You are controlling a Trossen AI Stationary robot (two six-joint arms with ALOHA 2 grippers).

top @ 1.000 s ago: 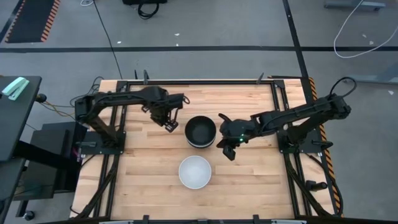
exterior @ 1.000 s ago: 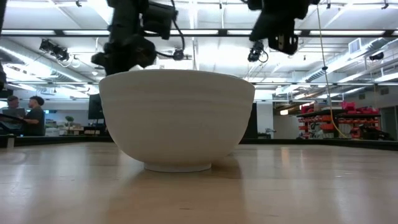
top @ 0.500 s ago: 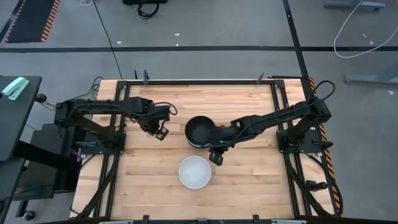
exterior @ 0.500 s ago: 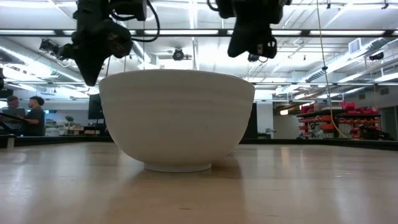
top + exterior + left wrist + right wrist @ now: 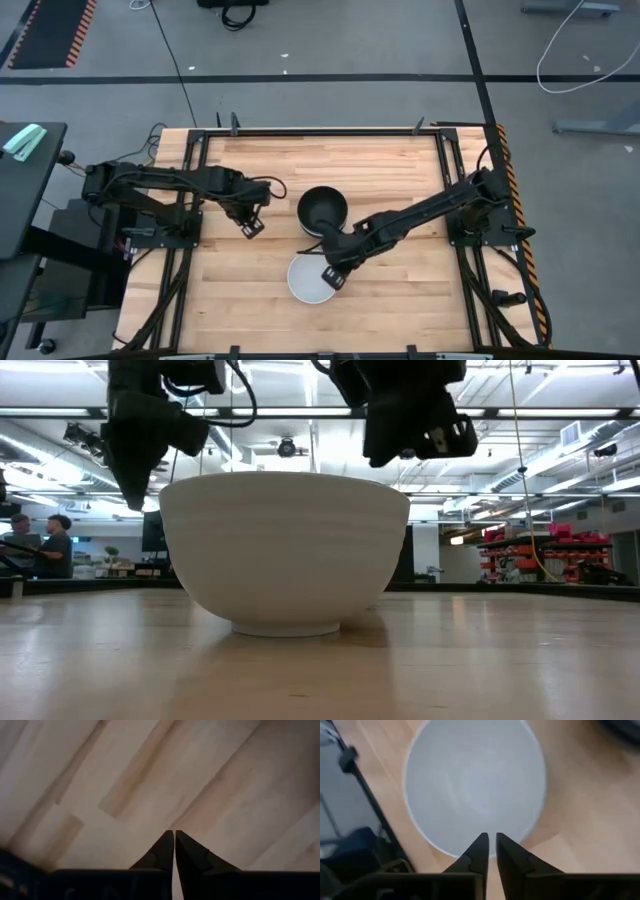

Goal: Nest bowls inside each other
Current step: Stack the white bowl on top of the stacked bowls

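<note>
Nesting is looking nearly finished: my right gripper [image 5: 333, 276], fingers nearly touching, is hovering over the lone white bowl [image 5: 309, 281], the black stack [image 5: 322, 209] just behind it, while my left gripper [image 5: 251, 228], pinched shut, is idling aside.

We see: white bowl [image 5: 312, 279] | black bowl [image 5: 322, 208] over a white one | pale wood-plank table [image 5: 400, 290] | dark arms and grippers | grey floor [image 5: 350, 40]
</note>
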